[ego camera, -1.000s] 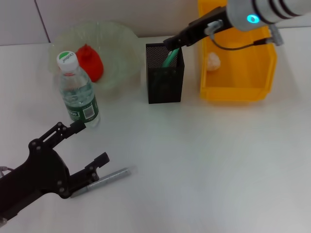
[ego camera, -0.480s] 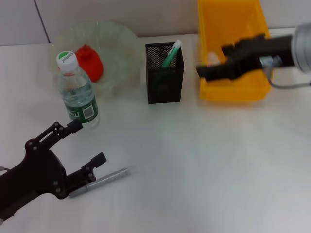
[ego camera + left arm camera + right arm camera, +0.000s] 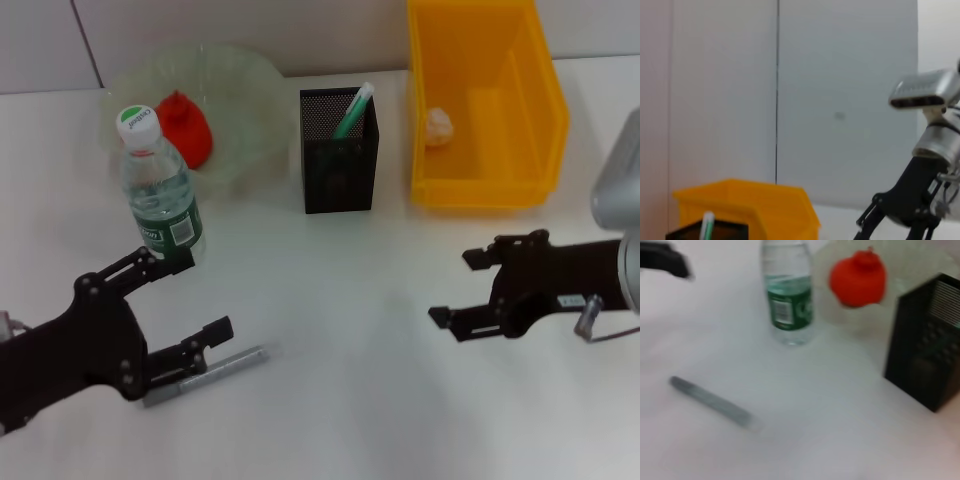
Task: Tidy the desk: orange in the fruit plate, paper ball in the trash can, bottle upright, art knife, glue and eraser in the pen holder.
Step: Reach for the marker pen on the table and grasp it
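Observation:
A grey pen-shaped item (image 3: pixel 210 370) (image 3: pixel 710 402) lies at the table's front left; I cannot tell whether it is the art knife or the glue. My left gripper (image 3: pixel 190 297) is open just beside it, one finger (image 3: pixel 212 332) almost over its dark end. The bottle (image 3: pixel 160 190) (image 3: pixel 787 305) stands upright. The orange (image 3: pixel 185 128) (image 3: pixel 858 277) rests in the fruit plate (image 3: pixel 245 95). A green-and-white stick (image 3: pixel 352 110) leans in the black pen holder (image 3: pixel 340 160). The paper ball (image 3: pixel 439 125) lies in the yellow trash can (image 3: pixel 490 185). My right gripper (image 3: pixel 455 287) hangs open and empty at the front right. The eraser is out of view.
The pen holder stands between the plate and the yellow can at the back. The bottle is close behind my left gripper. In the left wrist view the yellow can (image 3: pixel 755 202) and the right arm (image 3: pixel 910 195) show against a grey wall.
My right arm left the green-and-white stick in the pen holder, passed over the yellow can and came down to the front right, open. The left gripper shifted slightly right.

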Controlling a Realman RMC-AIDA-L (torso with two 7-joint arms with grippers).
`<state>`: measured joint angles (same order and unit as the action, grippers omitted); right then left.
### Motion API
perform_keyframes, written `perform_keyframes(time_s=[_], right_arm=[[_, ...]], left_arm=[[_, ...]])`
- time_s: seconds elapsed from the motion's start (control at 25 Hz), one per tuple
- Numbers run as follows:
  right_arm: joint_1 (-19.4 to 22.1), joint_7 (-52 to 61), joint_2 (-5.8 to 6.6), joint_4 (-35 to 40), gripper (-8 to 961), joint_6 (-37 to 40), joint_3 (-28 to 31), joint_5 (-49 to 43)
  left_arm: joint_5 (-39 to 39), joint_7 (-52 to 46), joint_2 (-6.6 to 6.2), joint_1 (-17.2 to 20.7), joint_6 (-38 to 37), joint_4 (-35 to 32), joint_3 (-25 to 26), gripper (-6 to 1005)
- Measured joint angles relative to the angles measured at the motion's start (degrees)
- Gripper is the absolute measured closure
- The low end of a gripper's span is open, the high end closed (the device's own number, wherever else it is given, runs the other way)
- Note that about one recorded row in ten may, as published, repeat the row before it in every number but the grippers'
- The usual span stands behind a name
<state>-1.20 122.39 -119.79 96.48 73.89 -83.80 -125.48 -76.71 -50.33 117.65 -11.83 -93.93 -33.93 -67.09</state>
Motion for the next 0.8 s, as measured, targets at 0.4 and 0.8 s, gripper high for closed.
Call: perform_keyframes(time_s=[0.4, 0.8], right_arm=[[4.56, -31.26, 0.14, -17.33, 133, -1.61, 5.42, 29.02], [1.52, -64.42, 0.48, -50.26, 133, 12.5, 21.19, 47.0]], left_arm=[[-11.95, -18.72, 0.76, 3.14, 5.24, -24.13, -1.17, 185], [-27.74, -35.6, 0.91, 2.68, 6.47, -42.21, -6.57, 185]])
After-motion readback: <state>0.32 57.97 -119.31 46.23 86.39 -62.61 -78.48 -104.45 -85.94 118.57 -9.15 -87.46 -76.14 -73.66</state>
